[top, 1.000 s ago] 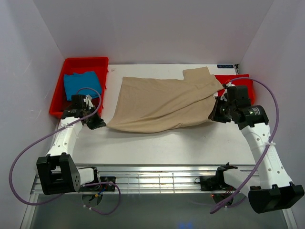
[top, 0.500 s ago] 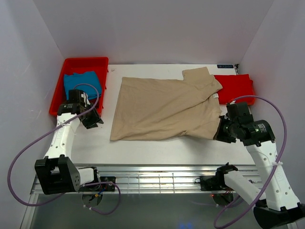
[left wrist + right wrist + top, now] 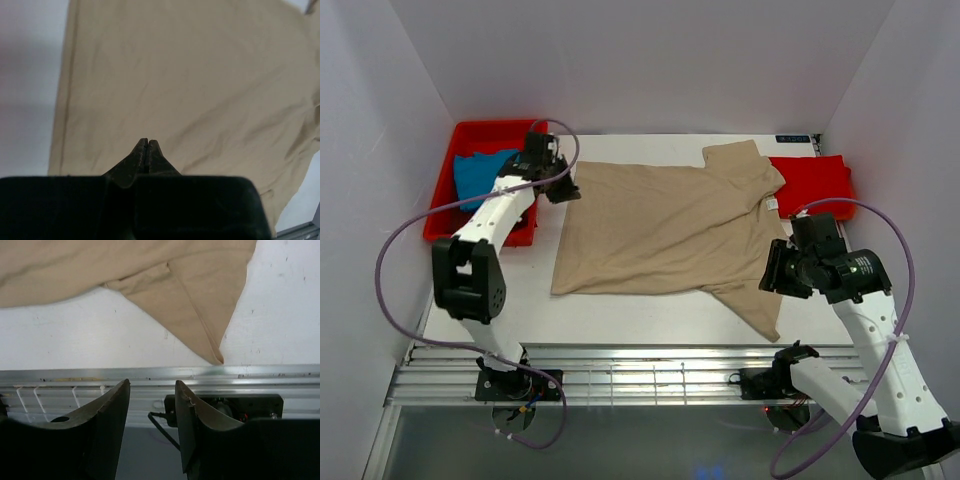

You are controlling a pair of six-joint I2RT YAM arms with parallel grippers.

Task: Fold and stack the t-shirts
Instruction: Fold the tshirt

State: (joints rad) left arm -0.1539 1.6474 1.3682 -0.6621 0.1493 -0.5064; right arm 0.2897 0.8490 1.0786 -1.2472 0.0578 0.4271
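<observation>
Crosswise, the tan t-shirt [image 3: 660, 225] lies flat on the desk [image 3: 620, 310]

Long axis runs left to right (hem leftward); left pincer [image 3: 565, 190], pressed together, is over its far hem corner, right pincer [image 3: 770, 281], spread, just beside the near sleeve [image 3: 753, 305]

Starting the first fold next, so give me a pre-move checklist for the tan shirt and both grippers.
1. Tan t-shirt spread flat on the table: ok.
2. Near sleeve fully on the table: ok, though its tip reaches the front edge.
3. Right gripper open and empty: ok.
4. Left gripper shut at the shirt's far left corner, cloth pinched: no, it is empty.
5. Blue t-shirt out of the way in the red tray: ok.
</observation>
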